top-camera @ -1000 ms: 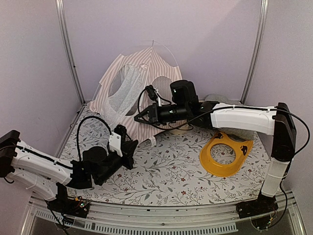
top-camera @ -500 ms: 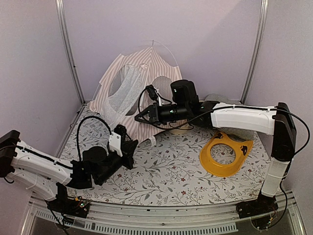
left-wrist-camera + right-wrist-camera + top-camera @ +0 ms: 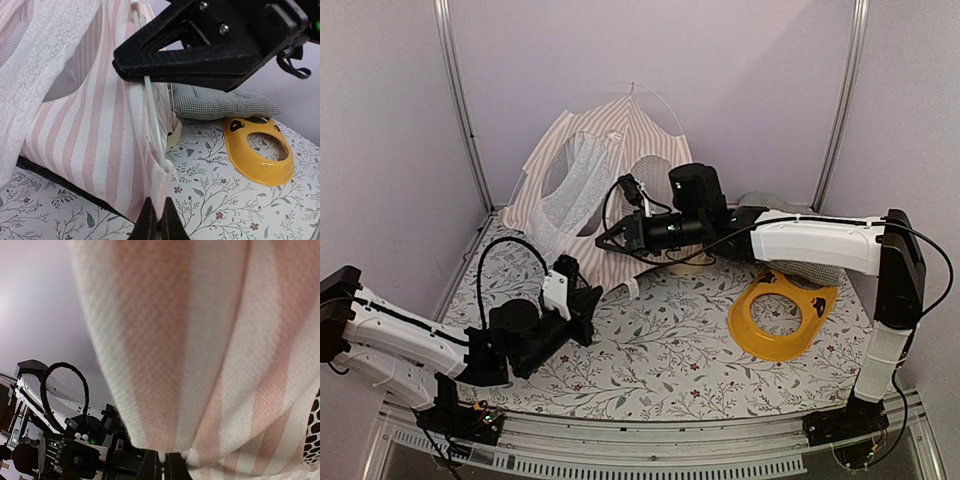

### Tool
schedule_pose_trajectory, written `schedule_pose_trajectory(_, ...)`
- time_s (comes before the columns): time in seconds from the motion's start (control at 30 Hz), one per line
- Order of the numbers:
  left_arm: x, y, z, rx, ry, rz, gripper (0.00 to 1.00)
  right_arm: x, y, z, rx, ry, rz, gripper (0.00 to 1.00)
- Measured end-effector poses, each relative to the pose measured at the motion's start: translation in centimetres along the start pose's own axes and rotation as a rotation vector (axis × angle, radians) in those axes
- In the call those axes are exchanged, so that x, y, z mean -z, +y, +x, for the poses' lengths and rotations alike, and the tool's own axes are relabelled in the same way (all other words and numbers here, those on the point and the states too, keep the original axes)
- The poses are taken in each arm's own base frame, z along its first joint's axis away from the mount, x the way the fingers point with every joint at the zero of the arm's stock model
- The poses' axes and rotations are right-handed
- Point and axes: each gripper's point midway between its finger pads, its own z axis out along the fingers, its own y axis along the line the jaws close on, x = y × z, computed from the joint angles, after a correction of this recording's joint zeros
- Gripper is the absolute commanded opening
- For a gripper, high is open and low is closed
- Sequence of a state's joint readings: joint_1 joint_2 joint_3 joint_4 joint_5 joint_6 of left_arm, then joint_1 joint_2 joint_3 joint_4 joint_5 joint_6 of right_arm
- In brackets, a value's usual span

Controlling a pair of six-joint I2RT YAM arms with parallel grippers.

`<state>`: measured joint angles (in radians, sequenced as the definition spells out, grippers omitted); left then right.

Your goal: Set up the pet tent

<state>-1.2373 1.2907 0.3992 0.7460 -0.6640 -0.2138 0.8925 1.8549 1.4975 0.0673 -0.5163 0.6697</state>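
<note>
The pet tent (image 3: 595, 185) stands partly raised at the back of the floral-print table (image 3: 660, 350), leaning toward the rear wall, its pink-and-white stripes facing the arms and a thin white pole (image 3: 667, 108) arching over its peak. The right gripper (image 3: 604, 240) reaches in from the right with its fingers pressed together on the tent's front edge; the left wrist view shows that black pincer (image 3: 120, 66) clamped across the striped fabric and the white pole running down the seam. In the right wrist view its tips (image 3: 162, 465) meet under a bulge of striped cloth. The left gripper (image 3: 157, 220) sits lower, its tips squeezed tight on the bottom corner of the same hem. A checked cushion (image 3: 220, 102) lies behind the tent's right side, and a yellow plastic ring (image 3: 782, 318) lies flat beside it
</note>
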Motion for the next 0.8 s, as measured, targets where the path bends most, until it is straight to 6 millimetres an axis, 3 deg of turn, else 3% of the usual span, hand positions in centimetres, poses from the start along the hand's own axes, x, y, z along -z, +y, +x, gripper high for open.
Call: schedule_pose_trajectory(0.8,0.3,0.4,0.9,-0.009,0.032,-0.005,0.0,-0.6,-1.4,1.0,0.001,0.0,0.006,0.0)
